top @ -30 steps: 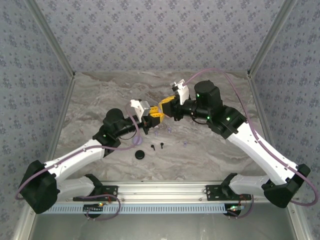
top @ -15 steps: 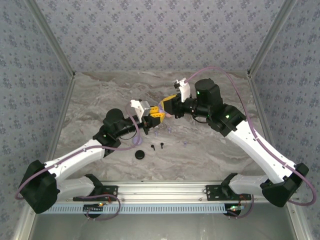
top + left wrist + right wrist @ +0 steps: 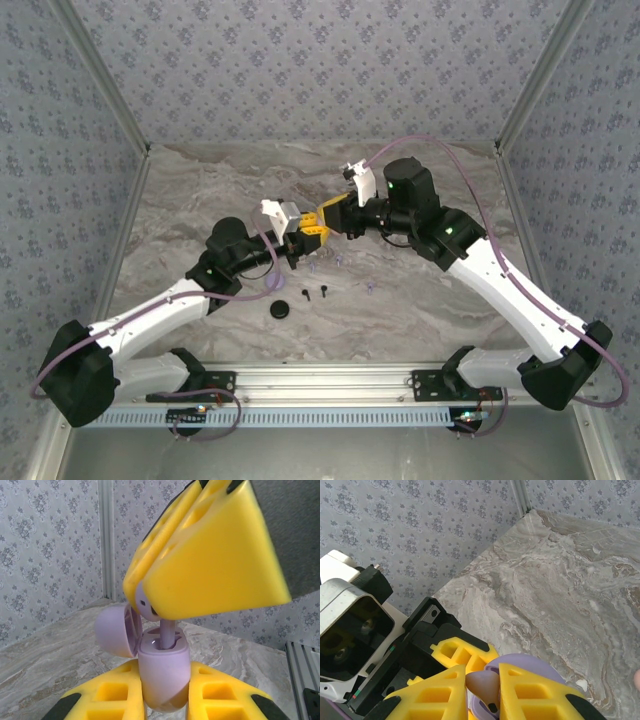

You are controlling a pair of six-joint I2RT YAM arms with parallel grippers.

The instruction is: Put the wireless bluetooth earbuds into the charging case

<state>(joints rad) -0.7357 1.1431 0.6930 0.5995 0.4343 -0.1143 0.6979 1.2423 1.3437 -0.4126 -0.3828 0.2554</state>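
Now the right gripper (image 3: 482, 690), pinching a lilac earbud (image 3: 167, 631), has slid its stem into the charging case (image 3: 162, 675) the left gripper (image 3: 312, 232) clamps

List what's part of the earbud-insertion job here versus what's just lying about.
Job: lilac charging case, in left fingers; lilac earbud, in right fingers, stem entering case; loose black earbuds.
Lying about: black disc; lilac disc.

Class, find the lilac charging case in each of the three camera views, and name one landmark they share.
Top external: lilac charging case, centre, between left gripper and right gripper.
Left wrist: bottom centre, held by the left gripper, lid open leftward.
Right wrist: bottom centre, behind the right gripper and its earbud.
Shared landmark: the marble table.
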